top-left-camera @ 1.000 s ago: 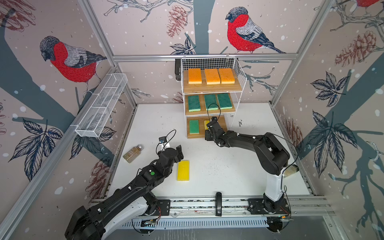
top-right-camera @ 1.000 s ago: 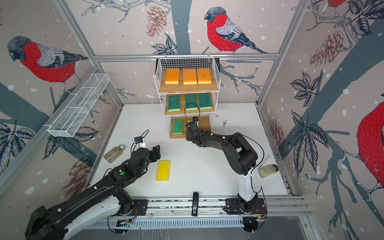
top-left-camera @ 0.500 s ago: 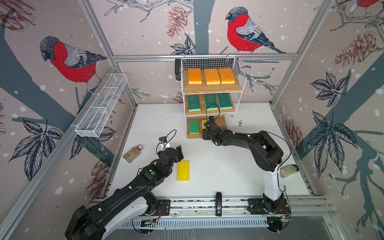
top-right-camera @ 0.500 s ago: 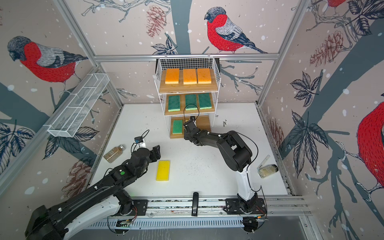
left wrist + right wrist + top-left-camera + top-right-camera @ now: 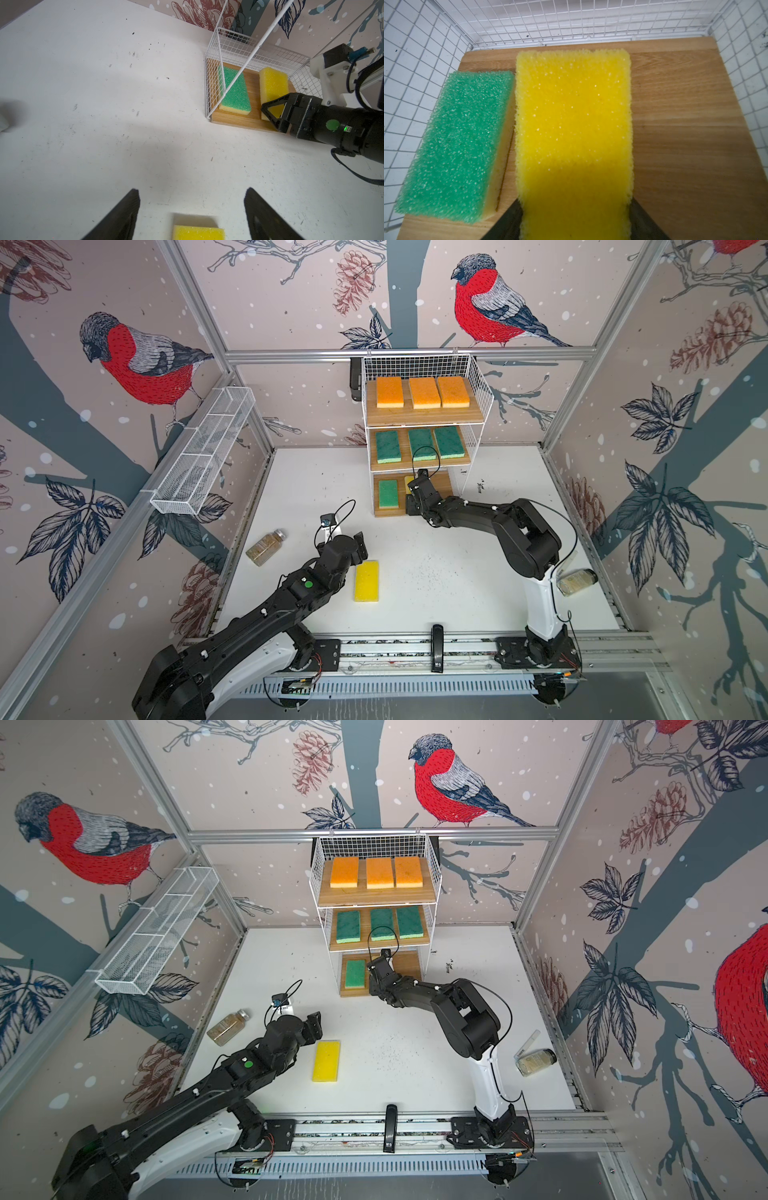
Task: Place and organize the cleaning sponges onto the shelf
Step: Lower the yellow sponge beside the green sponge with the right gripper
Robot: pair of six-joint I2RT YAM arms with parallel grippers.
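At the bottom shelf board [image 5: 675,124], the right gripper [image 5: 574,207], jaws pinching a yellow sponge [image 5: 573,114], should lay it flat beside the green sponge [image 5: 456,145]; the left gripper [image 5: 191,190] gapes empty.

No words, brand names, numbers or signs can be read anywhere in these views. A small white strip [image 5: 527,1044] lies on the counter [image 5: 415,1052] just beside a glass jar [image 5: 536,1062]. The strip carries dark print that is too small to make out. A plain green round sticker [image 5: 308,584] with no writing sits on the left arm [image 5: 266,612]. A similar blank green sticker [image 5: 332,125] sits on the right arm [image 5: 365,137].
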